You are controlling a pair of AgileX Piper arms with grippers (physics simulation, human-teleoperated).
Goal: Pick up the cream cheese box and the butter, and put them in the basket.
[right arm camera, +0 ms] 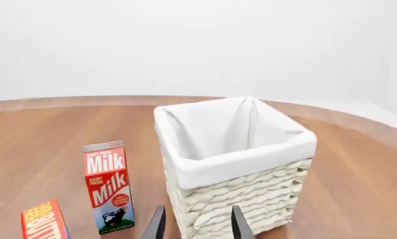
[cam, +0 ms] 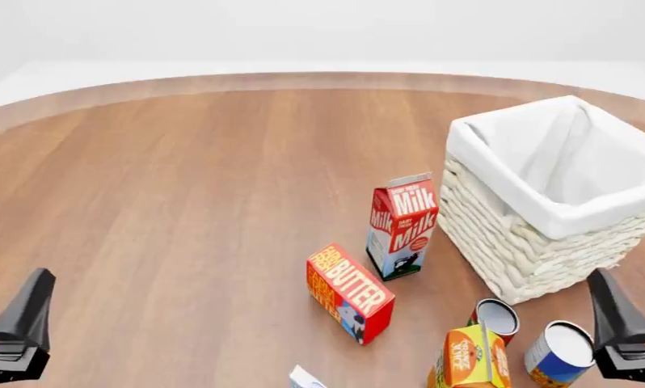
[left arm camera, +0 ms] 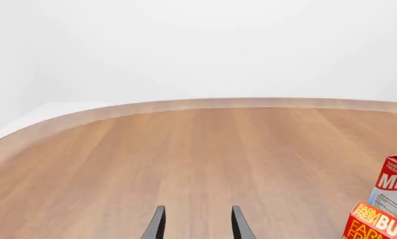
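A: Butter [cam: 351, 293] lies on its side on the wooden table [cam: 171, 202], near the front edge, just beside the upright milk carton [cam: 402, 225]. Where's the cream cheese box?

B: Only a white corner of the cream cheese box [cam: 305, 378] shows at the bottom of the front view, near the butter. The basket [cam: 549, 190] stands to the right, past the milk carton.

A: And the grippers?

B: The left gripper [left arm camera: 197, 224] hovers over bare wood, fingers spread, holding nothing. The right gripper [right arm camera: 197, 223] is likewise parted and empty, facing the basket's woven wall.

A: Anything else nearby?

B: An orange juice carton [cam: 470, 356] and two upright cans [cam: 558, 353] in front of the basket.
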